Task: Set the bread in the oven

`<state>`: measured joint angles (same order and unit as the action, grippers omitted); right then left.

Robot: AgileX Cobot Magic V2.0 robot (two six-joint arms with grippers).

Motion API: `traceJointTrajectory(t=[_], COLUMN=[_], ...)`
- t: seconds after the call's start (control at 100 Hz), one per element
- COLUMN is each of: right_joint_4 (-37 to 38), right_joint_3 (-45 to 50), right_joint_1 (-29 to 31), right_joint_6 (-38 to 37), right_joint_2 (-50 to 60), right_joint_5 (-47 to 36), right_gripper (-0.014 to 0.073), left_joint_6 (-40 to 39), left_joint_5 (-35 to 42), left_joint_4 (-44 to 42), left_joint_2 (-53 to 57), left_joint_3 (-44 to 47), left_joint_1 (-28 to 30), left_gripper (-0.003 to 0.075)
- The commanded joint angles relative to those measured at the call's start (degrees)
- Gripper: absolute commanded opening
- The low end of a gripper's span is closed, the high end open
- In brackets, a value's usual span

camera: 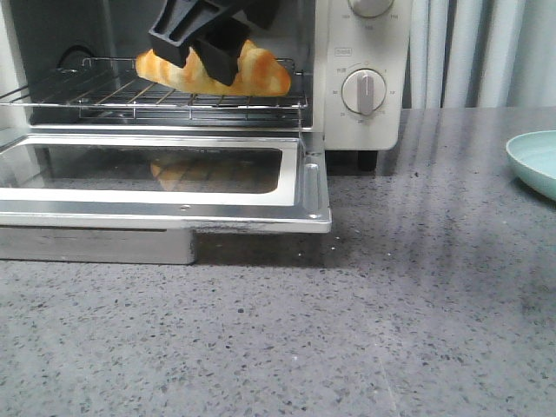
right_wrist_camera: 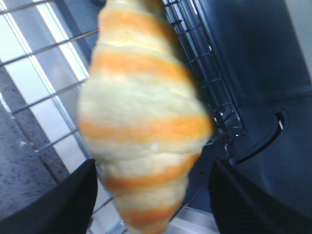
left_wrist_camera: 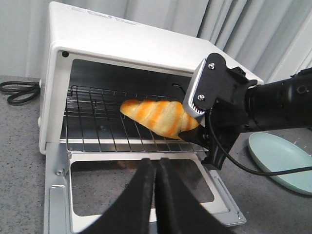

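Note:
The bread (camera: 261, 74), a golden-orange striped croissant roll, lies on the wire rack (camera: 104, 95) inside the cream-white oven (camera: 347, 122), whose glass door (camera: 304, 213) hangs open. My right gripper (camera: 204, 48) reaches into the oven and straddles the bread. In the right wrist view its black fingers (right_wrist_camera: 73, 195) stand wide apart, with gaps on both sides of the bread (right_wrist_camera: 146, 122), so it is open (right_wrist_camera: 153, 195). In the left wrist view the bread (left_wrist_camera: 156, 116) sits on the rack by the right gripper (left_wrist_camera: 195, 134). My left gripper (left_wrist_camera: 155, 163) is shut and empty above the open door.
A light teal plate (camera: 534, 161) lies on the grey speckled counter right of the oven; it also shows in the left wrist view (left_wrist_camera: 280, 161). Round dials (camera: 363, 91) are on the oven's right panel. A black cable (left_wrist_camera: 17, 92) lies coiled beside the oven.

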<state>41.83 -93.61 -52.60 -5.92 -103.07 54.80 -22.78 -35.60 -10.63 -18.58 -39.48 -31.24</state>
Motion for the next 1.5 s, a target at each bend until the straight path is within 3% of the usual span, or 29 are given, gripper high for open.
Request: traceJointTrajectory(t=[0.0,0.33,0.54,0.63,0.85,0.95,1.08,1.28,1.49], right_joint_4=[2.93,2.93,2.93,2.97,2.97,2.97,2.97,2.97,2.97], right_joint_3=[-1.90,-1.90,-1.90,-1.90,-1.90,-1.90,-1.90,-1.90,-1.56], right_joint_1=[-1.36,-8.83,-14.83,-16.40,-18.18,-18.18,-17.87,-17.93,-17.41], right_joint_6=[-0.43,-0.54,-0.54,-0.54,-0.54,-0.54,-0.54,-0.54,-1.27], right_joint_2=[3.65,6.78,8.70,9.44,10.89,11.26,11.86,12.30,13.69], right_joint_5=[-1.08,-0.35,0.51,0.72,6.58,11.84,16.25,20.04,20.04], right_gripper=[0.0445,0.0445,0.0445,0.0445,0.0440,0.0377,0.0229,0.0051,-0.0043], left_joint_6=[0.10,-0.60,-0.60,-0.60,-0.30,-0.25,-0.18,-0.18,-0.18], left_joint_5=[3.82,-0.80,-3.20,-4.15,6.01,11.69,18.10,18.57,18.20], left_joint_4=[-1.51,-6.61,-7.00,-6.90,-5.97,-5.59,-6.33,-6.23,-5.95], left_joint_2=[-0.37,11.67,20.76,19.78,19.91,19.91,19.91,19.91,19.91], left_joint_3=[-1.56,-1.56,0.97,2.69,12.06,16.67,22.32,26.59,27.01], left_joint_1=[-0.06,3.14,10.55,14.89,24.03,25.67,25.69,25.69,25.69], left_gripper=[-0.0022,-0.0022,-0.0022,-0.0022,-0.0021,-0.0021,-0.0021,-0.0021,-0.0021])
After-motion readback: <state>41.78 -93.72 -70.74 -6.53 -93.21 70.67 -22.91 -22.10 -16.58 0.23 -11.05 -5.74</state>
